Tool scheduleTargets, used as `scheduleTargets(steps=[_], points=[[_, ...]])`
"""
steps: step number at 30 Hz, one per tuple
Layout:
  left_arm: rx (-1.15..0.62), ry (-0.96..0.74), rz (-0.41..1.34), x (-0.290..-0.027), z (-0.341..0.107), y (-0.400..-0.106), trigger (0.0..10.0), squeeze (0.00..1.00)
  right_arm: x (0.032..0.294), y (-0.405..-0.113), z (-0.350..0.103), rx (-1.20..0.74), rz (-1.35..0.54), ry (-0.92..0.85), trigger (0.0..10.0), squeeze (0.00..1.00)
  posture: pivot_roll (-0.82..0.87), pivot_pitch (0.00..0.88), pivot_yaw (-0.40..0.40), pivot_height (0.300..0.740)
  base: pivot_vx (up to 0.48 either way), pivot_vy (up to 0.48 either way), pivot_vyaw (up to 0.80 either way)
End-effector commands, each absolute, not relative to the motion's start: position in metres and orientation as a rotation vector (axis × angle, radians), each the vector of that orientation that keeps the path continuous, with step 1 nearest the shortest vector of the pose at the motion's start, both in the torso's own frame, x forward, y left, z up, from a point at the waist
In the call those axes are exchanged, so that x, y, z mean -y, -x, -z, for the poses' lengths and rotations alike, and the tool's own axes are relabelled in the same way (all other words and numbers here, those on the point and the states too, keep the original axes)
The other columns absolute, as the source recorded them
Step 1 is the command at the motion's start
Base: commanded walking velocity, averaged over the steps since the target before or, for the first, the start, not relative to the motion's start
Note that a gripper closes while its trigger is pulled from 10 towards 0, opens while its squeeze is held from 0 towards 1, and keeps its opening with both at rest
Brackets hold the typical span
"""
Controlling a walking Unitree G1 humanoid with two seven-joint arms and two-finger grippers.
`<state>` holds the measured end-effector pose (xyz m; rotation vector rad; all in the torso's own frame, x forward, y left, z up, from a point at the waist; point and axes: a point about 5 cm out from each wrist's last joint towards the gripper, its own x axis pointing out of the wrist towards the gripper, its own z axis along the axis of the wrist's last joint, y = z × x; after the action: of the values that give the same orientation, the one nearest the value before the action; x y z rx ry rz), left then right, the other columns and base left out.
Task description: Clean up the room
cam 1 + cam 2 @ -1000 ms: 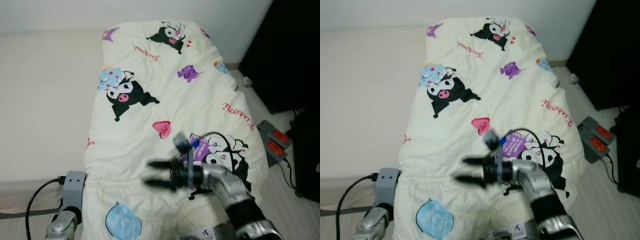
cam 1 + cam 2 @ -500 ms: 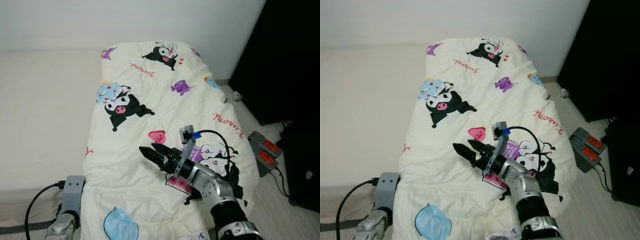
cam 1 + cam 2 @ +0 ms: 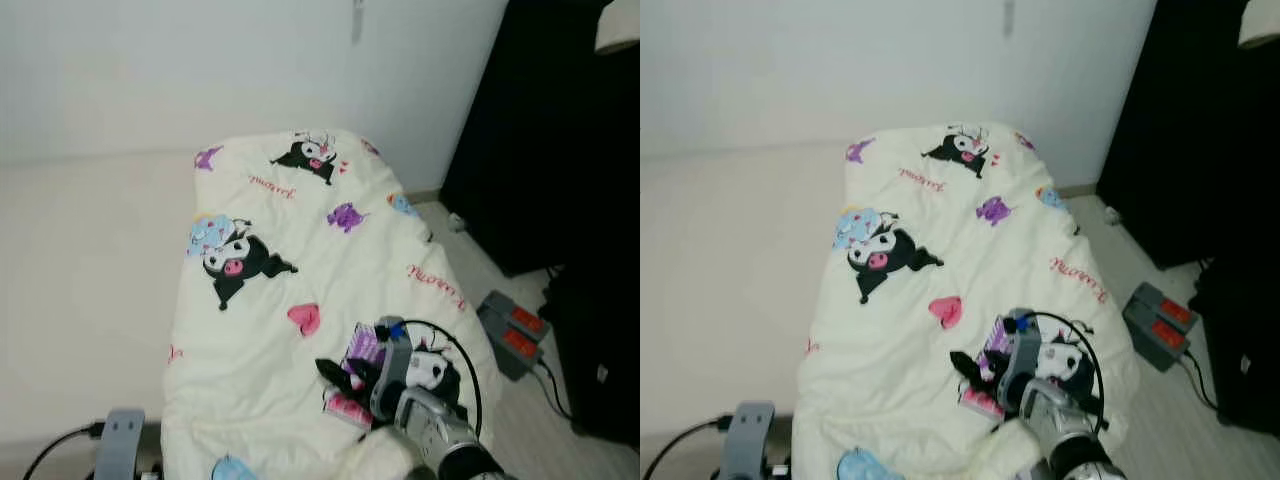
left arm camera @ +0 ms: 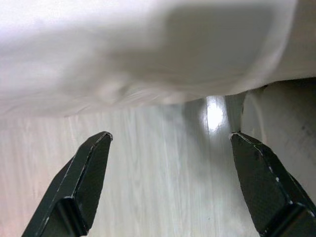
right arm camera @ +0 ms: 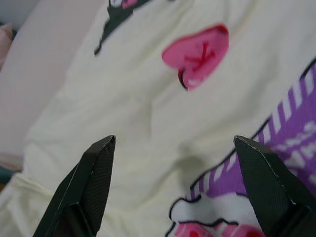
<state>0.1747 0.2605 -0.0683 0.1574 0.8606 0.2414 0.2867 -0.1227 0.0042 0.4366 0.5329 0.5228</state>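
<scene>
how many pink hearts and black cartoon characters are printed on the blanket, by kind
pink heart print: 1
black cartoon character prints: 3, one partly behind the silver right arm
total: 4

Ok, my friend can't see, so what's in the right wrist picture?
The right gripper hangs open just above a cream blanket, its two black fingers spread wide. A pink heart is printed ahead of them.

Left arm (image 3: 124, 440) (bottom edge) cut off; quilt (image 4: 148, 44) blurred.
</scene>
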Motion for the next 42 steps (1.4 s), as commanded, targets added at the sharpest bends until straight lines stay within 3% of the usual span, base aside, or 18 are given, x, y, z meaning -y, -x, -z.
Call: scheduleTargets(steps=[1, 9, 30, 42], points=[[-0.930, -0.177, -0.233, -0.259, 0.077, -0.159, 10.0, 0.00, 0.123, -0.281, 0.003, -0.558, -0.504, -0.432, 10.0, 0.00, 0.00, 0.020, 0.011, 0.635, 0.000, 0.000, 0.00], [-1.019, -0.192, -0.239, -0.259, 0.086, -0.138, 10.0, 0.00, 0.132, -0.275, 0.017, -0.639, -0.444, -0.320, 10.0, 0.00, 0.00, 0.005, 0.006, 0.665, 0.000, 0.000, 0.00], [-1.077, -0.198, -0.197, -0.249, 0.093, -0.130, 10.0, 0.00, 0.157, -0.236, 0.053, -0.833, -0.250, -0.228, 10.0, 0.00, 0.01, 0.000, -0.003, 0.730, 0.000, 0.000, 0.00], [-1.108, -0.202, -0.198, -0.252, 0.095, -0.122, 10.0, 0.00, 0.164, -0.218, 0.066, -0.901, -0.177, -0.215, 10.0, 0.00, 0.01, 0.000, -0.008, 0.740, 0.000, 0.000, 0.00]])
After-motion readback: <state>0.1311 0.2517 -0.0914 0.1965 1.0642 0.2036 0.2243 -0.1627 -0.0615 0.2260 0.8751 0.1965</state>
